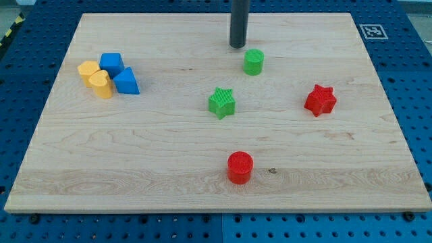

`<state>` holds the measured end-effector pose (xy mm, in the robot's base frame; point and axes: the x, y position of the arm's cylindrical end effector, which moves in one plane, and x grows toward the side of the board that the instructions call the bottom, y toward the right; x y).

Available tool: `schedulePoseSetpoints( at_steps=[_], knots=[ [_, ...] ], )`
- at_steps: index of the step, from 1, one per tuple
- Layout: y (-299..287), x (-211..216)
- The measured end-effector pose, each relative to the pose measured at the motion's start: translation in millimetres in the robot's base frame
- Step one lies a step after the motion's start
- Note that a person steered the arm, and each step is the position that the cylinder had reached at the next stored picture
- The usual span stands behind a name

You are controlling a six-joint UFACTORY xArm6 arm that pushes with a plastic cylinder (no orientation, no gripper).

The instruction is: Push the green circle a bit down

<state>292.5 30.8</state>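
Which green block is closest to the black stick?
The green circle. It sits just to the lower right of my tip, near the view's top. The green star lies farther down, toward the board's middle.

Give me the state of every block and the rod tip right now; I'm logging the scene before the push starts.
my tip: just up-left of the green circle, seemingly not touching
green circle: upright, alone
green star: flat, alone
red star: flat, alone
red circle: upright, alone
two blue blocks: bunched with the yellow ones
two yellow blocks: bunched at the view's left
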Motion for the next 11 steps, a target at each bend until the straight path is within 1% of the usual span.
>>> schedulePoseSetpoints(
  at_steps=[4,7,10,11],
  knots=[
    [14,18],
    [42,33],
    [42,71],
    [49,59]
  ],
)
